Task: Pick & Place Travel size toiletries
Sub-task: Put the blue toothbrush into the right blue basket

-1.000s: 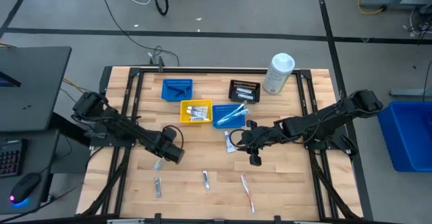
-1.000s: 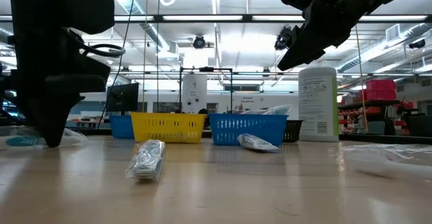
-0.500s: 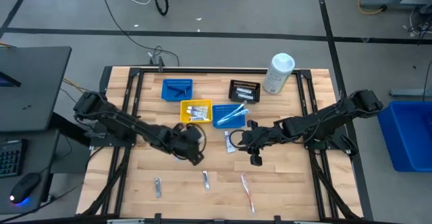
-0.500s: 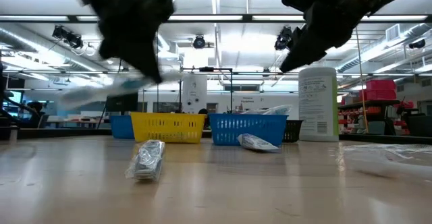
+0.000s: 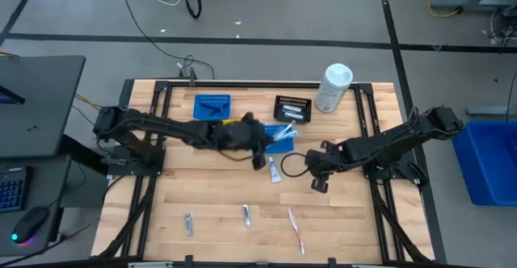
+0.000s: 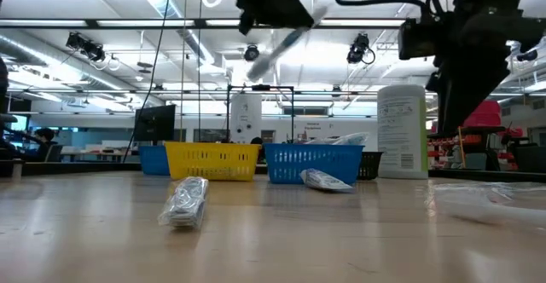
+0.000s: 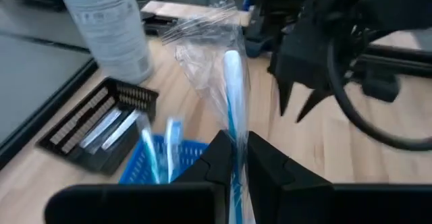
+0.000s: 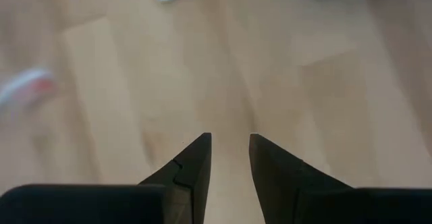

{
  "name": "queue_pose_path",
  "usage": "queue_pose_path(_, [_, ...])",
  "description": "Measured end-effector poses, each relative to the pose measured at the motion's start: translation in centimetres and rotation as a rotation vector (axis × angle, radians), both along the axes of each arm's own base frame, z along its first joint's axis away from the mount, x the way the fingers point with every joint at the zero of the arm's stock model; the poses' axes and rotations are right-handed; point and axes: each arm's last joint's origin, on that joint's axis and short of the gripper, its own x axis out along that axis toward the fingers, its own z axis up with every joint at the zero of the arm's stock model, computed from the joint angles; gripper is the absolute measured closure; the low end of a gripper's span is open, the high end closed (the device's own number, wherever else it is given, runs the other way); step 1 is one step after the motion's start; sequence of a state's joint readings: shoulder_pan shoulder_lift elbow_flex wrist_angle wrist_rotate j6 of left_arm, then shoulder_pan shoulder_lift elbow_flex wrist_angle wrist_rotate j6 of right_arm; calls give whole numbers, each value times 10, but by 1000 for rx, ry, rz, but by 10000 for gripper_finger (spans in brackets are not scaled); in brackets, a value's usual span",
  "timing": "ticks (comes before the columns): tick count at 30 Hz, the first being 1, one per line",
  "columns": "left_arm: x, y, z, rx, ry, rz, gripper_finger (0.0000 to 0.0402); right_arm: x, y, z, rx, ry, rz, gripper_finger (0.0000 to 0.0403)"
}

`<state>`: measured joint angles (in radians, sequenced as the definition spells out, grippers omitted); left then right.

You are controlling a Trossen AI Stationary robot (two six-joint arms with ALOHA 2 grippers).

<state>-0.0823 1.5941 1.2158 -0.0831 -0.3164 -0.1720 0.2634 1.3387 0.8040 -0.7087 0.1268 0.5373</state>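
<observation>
Left wrist view: left gripper [image 7: 235, 158] clamped on a clear-wrapped blue-and-white toothbrush [image 7: 231, 89], carried above the blue mesh bin [image 7: 152, 170]. Transport step; next, lower over that bin and release. Right gripper [image 8: 229, 158] empty, fingers slightly apart, hovering right of that bin.

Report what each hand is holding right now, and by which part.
The left hand pinches a wrapped blue toothbrush by its lower handle end, brush head pointing away, above the blue bin. The right hand holds nothing, fingers slightly apart over bare table.
</observation>
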Motion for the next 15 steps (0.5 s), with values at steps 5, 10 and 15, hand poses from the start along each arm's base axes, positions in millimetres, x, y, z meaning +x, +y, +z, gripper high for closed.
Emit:
queue_pose_path(5, [18,35,-25,-32,22,44,369,-1,-2,0,-39,2,-8,293])
queue_pose_path(10, [33,65,-61,-13,99,103,368,-2,-2,0,-41,8,-7,294])
queue_pose_path(15, [40,79,-85,-11,146,129,363,-2,-2,1,-40,5,-7,294])
